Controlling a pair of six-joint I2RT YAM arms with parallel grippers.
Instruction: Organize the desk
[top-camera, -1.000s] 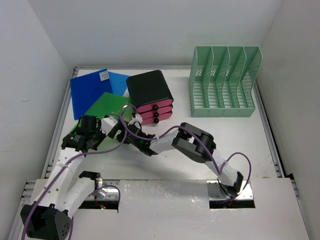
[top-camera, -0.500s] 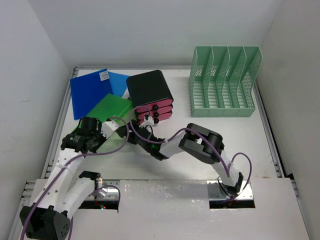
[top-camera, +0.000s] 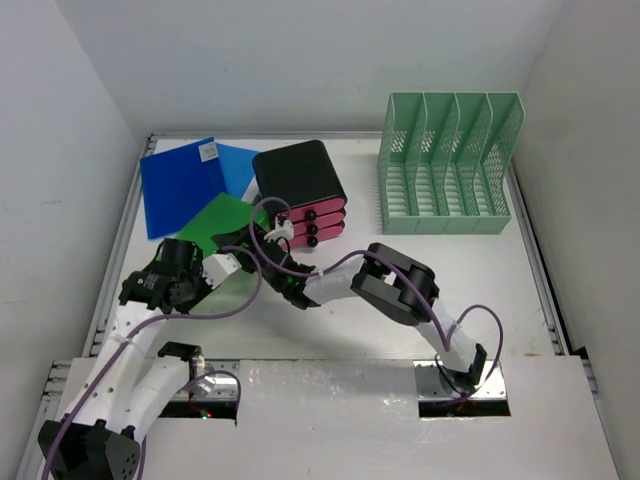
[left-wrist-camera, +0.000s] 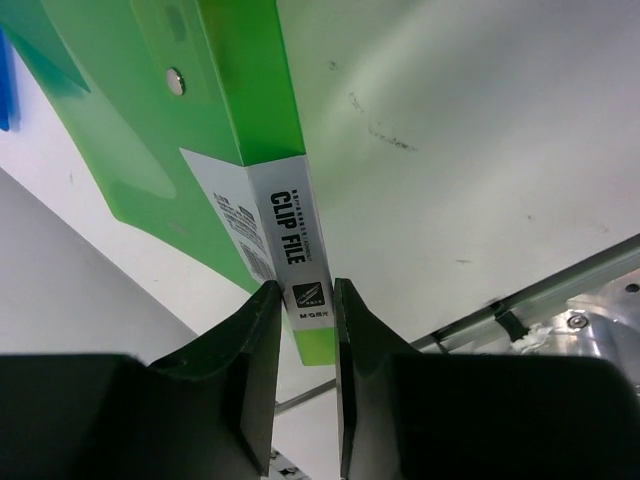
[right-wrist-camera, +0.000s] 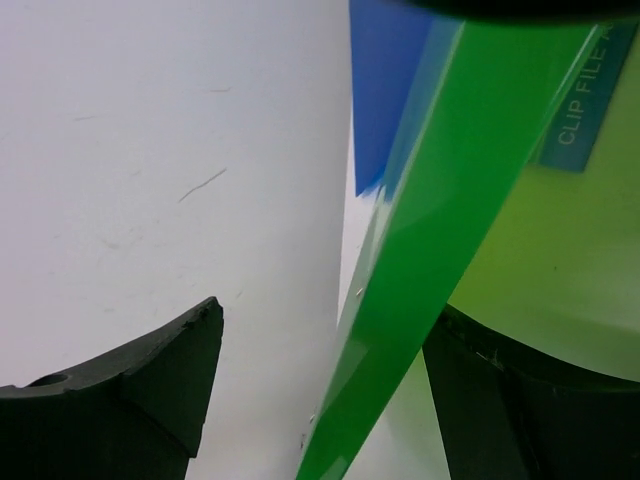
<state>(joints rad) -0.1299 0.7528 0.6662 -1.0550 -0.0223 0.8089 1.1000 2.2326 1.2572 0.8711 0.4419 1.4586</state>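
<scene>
The white surface (top-camera: 520, 290), edged with silver rails, fills the overhead view and carries every item noted. The left gripper (left-wrist-camera: 302, 290) has its fingers (left-wrist-camera: 262, 330) clamped on the spine of a green clip file (left-wrist-camera: 255, 90), at the end bearing the white label. The file sits at the left-centre of the surface, its far corner over two blue folders (top-camera: 180, 185) and close beside a black box of pink drawers (top-camera: 298, 175). Whether the file is clear of the surface cannot be told. The right gripper (right-wrist-camera: 330, 330) straddles the file's edge with its fingers apart: one stands off the cover with bare surface showing between, and the other lies in front of the translucent green sheet. A mint-green mesh file rack (top-camera: 445, 165) stands at the far right, well apart from the left arm.
</scene>
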